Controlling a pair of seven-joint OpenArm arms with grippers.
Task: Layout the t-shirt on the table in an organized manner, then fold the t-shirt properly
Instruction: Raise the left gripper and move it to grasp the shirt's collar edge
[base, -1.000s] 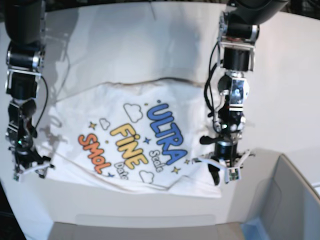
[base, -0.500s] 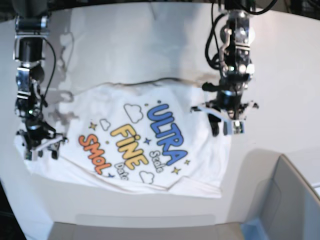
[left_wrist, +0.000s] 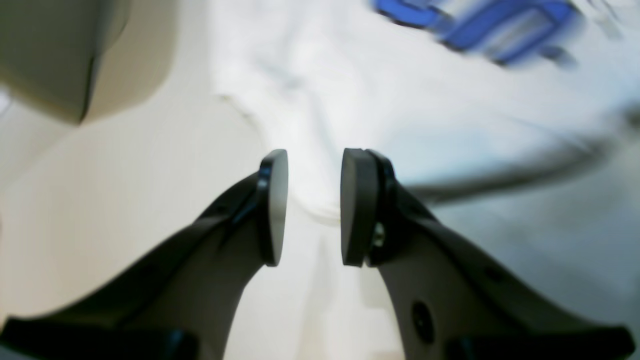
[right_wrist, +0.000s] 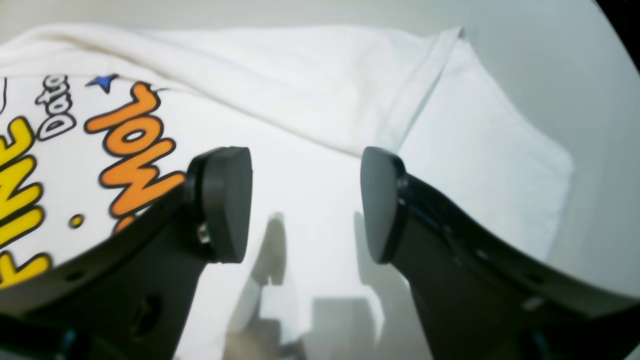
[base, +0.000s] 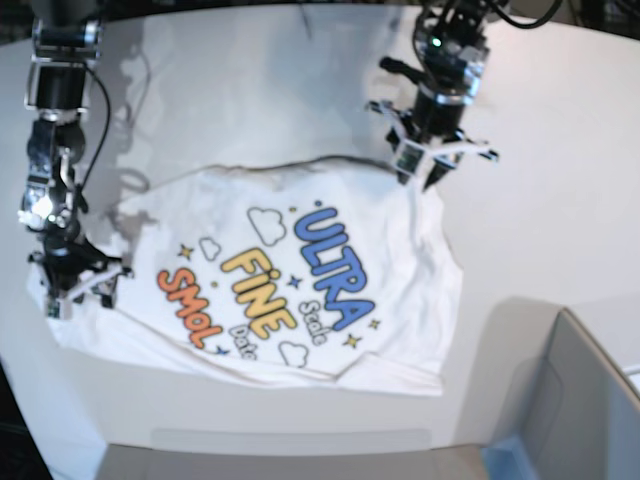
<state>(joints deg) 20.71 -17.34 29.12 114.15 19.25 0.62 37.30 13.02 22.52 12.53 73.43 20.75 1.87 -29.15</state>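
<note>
On the table (base: 560, 130), your one t-shirt (base: 300, 250) lies print-up, its three coloured words readable, while two arms work its opposite edges. Your left gripper (base: 432, 165) hangs over the shirt's far corner, jaws partly spread with nothing between them, seemingly poised to take that corner. Your right gripper (base: 77, 285) hovers well above the sleeve by the orange letters, jaws spread wide and empty, likely placed to pull the sleeve flat. The far hem is bunched and the near hem rumpled, so layout looks unfinished. One grey box (base: 580, 400) stands beside the shirt's near corner.
</note>
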